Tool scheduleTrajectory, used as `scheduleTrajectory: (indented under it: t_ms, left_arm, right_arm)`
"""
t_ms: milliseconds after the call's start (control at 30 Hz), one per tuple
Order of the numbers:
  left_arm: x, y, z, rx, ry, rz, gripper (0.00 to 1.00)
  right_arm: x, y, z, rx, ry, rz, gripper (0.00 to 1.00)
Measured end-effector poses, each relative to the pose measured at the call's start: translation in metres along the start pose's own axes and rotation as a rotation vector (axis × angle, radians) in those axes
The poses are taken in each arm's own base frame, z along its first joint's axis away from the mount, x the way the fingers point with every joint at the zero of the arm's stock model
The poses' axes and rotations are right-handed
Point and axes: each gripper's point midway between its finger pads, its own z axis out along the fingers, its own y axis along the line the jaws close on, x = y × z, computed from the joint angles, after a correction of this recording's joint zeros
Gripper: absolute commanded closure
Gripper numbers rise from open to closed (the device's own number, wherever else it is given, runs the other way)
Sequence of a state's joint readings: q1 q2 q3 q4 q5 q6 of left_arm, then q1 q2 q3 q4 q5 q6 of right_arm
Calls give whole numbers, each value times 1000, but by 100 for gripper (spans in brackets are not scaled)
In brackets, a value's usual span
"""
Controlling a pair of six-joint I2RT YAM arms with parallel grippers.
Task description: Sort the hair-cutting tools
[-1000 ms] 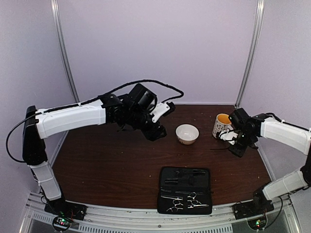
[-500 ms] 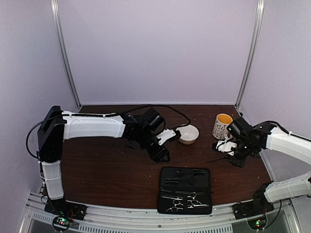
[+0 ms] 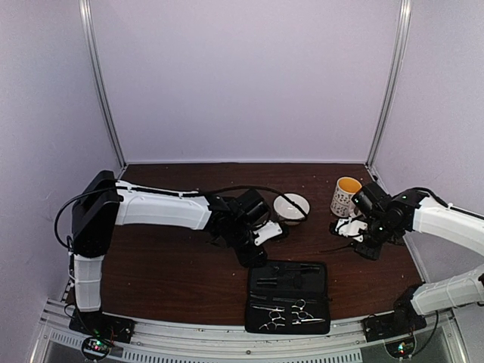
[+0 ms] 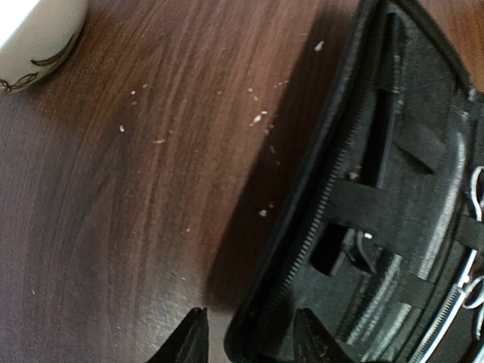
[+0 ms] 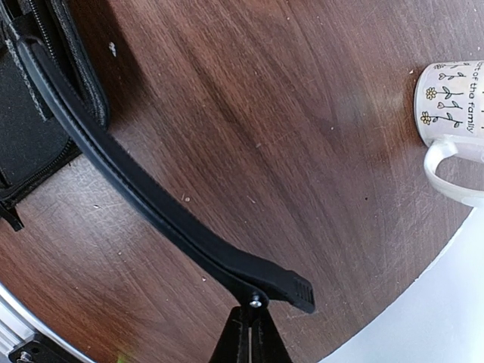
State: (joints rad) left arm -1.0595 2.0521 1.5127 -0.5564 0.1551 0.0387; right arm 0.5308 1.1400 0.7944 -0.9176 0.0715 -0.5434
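Two silver scissors (image 3: 286, 315) lie strapped in the near half of the open black case (image 3: 261, 299); their rings show at the right edge of the left wrist view (image 4: 470, 281). My left gripper (image 3: 258, 257) is open and low over the case's far left corner, one finger either side of the zipped rim (image 4: 253, 344). My right gripper (image 3: 354, 234) is shut on a thin black stick-like piece (image 5: 159, 200), gripped near its riveted end and held just above the table right of the case. A second black piece does not stand out against the case.
A white bowl (image 3: 291, 208) stands behind the left gripper and shows in the left wrist view (image 4: 30, 34). A flowered white mug (image 3: 346, 195) stands at the back right, close to the right gripper (image 5: 454, 106). The case's corner (image 5: 41, 113) lies left of the held piece.
My left arm has swung from high left of the bowl forward and down to the case's far left corner. My right gripper has shifted slightly left and nearer with the black piece.
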Motion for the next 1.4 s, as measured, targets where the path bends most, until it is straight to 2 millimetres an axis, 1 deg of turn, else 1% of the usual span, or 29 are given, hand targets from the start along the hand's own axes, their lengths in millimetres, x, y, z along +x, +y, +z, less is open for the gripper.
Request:
scheduleTrajectory:
  t_ms: [67,167,367,500,633,767,833,933,967,1033,1133,1200,1267,1333,1400]
  left_arm:
    - [0,4,5,-20,9,-1,65]
    - [0,8,10,-41,15,-6,80]
    - [0,10,11,-59,16,-2,100]
    - [2,10,10,-80,15,2,100]
    - [13,16,4,-127,27,-8,100]
    - [31,26,-5,-171,45,-52,100]
    - [43,35,-10,-191,51,-84,100]
    - [50,46,-14,-209,53,-118,100]
    - [50,48,-14,-212,49,-126,95]
    - [48,50,-14,-215,42,-139,76]
    - [48,51,-15,-220,36,-157,61]
    - [49,50,-20,-229,28,-174,56]
    - [52,49,-31,-241,15,-196,54]
    - [57,47,-51,-255,-13,-236,54]
    - [59,43,-70,-260,-51,-281,57]
  right_arm:
    - [0,0,1,-2,3,1,100]
    - [0,0,1,-3,4,0,100]
    - [-1,1,1,-7,2,0,100]
    - [-1,4,4,-18,8,-9,100]
    - [-10,11,6,-39,13,-51,100]
    - [-23,20,9,-60,19,-110,100]
    - [-30,23,12,-70,26,-137,100]
    - [-41,29,16,-79,32,-179,100]
    - [-44,32,17,-83,35,-194,100]
    - [-51,35,20,-83,41,-222,100]
    - [-58,38,25,-81,58,-249,100]
    - [-64,40,29,-84,71,-263,100]
    - [-70,40,32,-84,77,-270,100]
    - [-74,41,33,-80,83,-276,100]
    - [-79,43,34,-74,88,-288,100]
